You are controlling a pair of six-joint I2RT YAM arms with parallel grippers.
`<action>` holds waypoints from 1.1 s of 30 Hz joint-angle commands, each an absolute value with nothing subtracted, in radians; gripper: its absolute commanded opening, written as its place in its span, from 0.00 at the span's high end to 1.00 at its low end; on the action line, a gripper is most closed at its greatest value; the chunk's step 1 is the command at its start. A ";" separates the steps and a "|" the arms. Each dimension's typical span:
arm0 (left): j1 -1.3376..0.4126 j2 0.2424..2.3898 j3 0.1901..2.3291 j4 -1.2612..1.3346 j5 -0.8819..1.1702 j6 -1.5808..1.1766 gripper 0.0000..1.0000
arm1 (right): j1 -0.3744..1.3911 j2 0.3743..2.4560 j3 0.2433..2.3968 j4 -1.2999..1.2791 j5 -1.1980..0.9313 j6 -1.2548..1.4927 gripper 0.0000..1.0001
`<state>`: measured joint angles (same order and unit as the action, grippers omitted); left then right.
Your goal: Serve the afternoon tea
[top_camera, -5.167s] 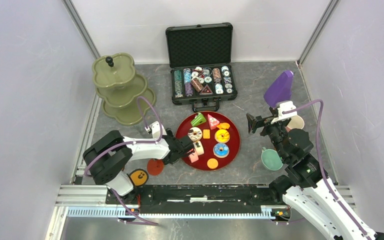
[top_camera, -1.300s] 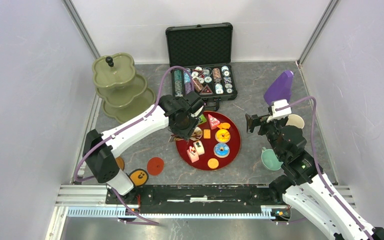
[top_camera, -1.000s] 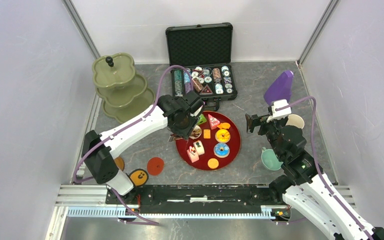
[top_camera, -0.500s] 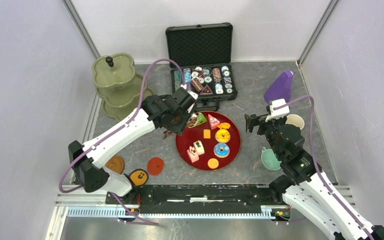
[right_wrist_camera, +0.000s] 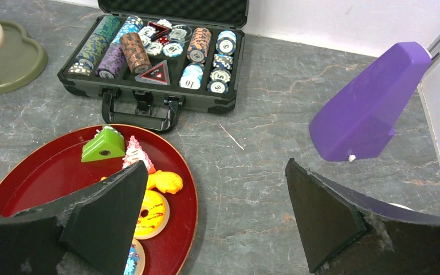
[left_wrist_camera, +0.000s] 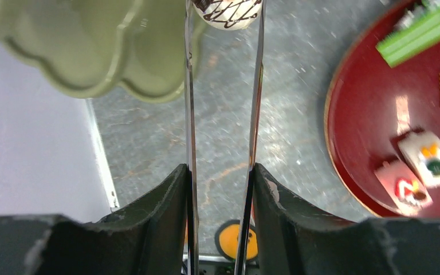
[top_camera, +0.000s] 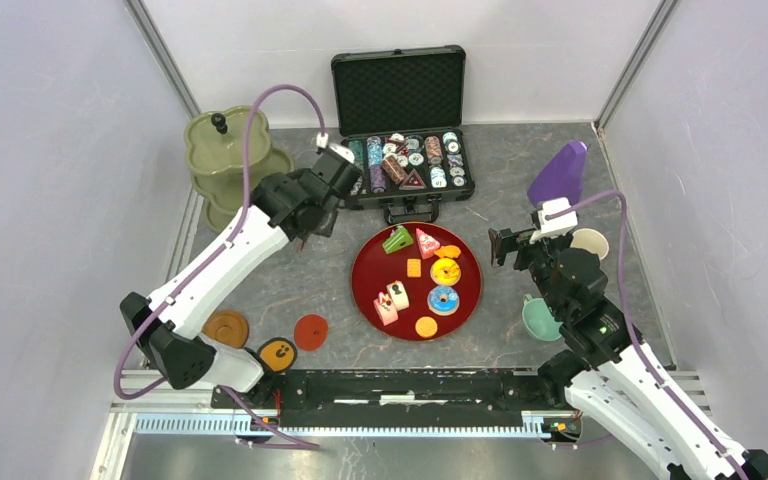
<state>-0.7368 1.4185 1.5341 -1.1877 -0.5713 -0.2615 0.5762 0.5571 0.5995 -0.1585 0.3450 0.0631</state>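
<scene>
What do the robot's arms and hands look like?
The left arm and right arm are white tubes with chunky black joints, and a purple cable loops along each. The left hand has long, thin, shiny metal fingers; the right hand has fat black wedge-shaped ones.

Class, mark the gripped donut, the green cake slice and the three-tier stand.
donut [left_wrist_camera: 228, 8], left wrist view, its drizzled icing.
green cake slice [top_camera: 397, 239], top external view, its upper face.
three-tier stand [top_camera: 210, 155], top external view, bare top tier.

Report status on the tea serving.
Left gripper shut on donut, beside stand rim. Right gripper open, hovers right of tray. Nothing seen blocking the stand.
</scene>
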 commanded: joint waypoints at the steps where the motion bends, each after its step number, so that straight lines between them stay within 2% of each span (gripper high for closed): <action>1: -0.663 1.460 1.646 -1.131 -0.703 -0.174 0.66 | 0.583 0.554 0.593 -0.130 0.347 0.068 0.02; 16: -0.590 1.611 1.721 -1.103 -0.885 -0.110 0.66 | 0.582 0.564 0.579 -0.123 0.355 0.069 0.02; 33: -0.531 1.664 1.680 -1.095 -0.933 -0.110 0.62 | 0.582 0.558 0.571 -0.121 0.359 0.064 0.02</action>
